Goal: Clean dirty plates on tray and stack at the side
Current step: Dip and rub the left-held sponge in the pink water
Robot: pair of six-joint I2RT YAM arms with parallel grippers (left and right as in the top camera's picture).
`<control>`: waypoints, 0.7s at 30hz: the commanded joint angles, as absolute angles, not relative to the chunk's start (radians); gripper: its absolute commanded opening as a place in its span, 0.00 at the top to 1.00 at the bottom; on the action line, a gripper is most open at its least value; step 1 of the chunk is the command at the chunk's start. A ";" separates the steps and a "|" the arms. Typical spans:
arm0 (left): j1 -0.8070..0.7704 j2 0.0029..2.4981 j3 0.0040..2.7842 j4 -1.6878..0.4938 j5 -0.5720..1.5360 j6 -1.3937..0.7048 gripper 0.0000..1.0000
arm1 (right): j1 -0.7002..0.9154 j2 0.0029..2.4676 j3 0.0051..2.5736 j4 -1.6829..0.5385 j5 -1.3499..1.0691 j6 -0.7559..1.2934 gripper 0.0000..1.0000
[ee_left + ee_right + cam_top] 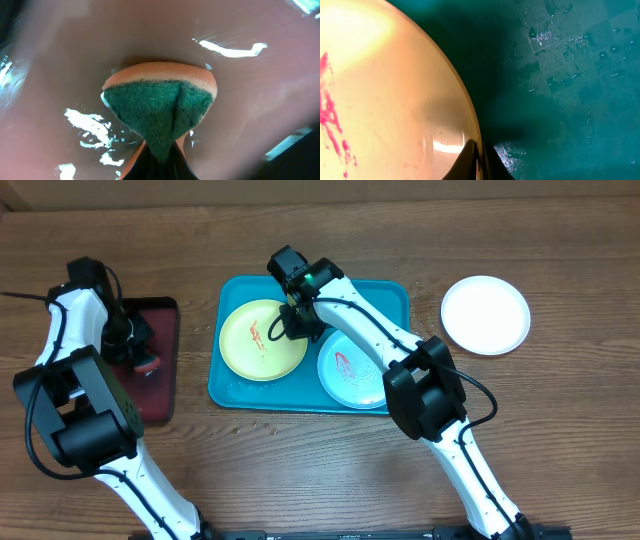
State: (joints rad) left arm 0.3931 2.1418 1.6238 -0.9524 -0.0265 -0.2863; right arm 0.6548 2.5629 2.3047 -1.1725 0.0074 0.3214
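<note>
Overhead: teal tray at the centre of the wooden surface. It carries the yellow-green plate on its left half and the mint-blue plate on its right, both smeared red. The white plate lies clean, off the tray to the right. The right pincer is at the yellow-green plate's right rim, and the left pincer is over the dark-red tray at far left. Left wrist: the left pincer is clamped on a sponge, green scourer over orange foam, soft and squashed, above a wet red floor. Right wrist: the right pincer is narrow, fingertips either side of the yellow-green plate rim, apparently nipping it. The teal tray is beaded with water. Handling, judged: the plates are light, stiff, thin-walled and slippery when wet, and the rim is the only purchase.
</note>
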 commanded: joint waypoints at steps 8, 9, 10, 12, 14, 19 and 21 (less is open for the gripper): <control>0.400 2.206 1.651 -0.944 0.058 -0.213 0.96 | 0.648 2.605 2.286 -1.184 0.066 0.314 0.96; 0.400 2.218 1.649 -0.943 0.042 -0.202 0.96 | 0.648 2.605 2.286 -1.184 0.066 0.314 0.96; 0.400 2.225 1.649 -0.947 0.009 -0.202 0.96 | 0.648 2.605 2.286 -1.185 0.066 0.314 0.96; 0.400 2.233 1.649 -0.958 -0.078 -0.210 0.96 | 0.648 2.605 2.286 -1.187 0.066 0.314 0.96; 0.401 2.231 1.650 -0.971 -0.179 -0.248 0.96 | 0.648 2.605 2.286 -1.187 0.066 0.314 0.96; 0.402 2.218 1.663 -0.996 -0.355 -0.319 0.96 | 0.648 2.605 2.286 -1.188 0.066 0.313 0.96; 0.402 2.214 1.668 -0.995 -0.358 -0.319 0.96 | 0.648 2.605 2.286 -1.188 0.066 0.313 0.96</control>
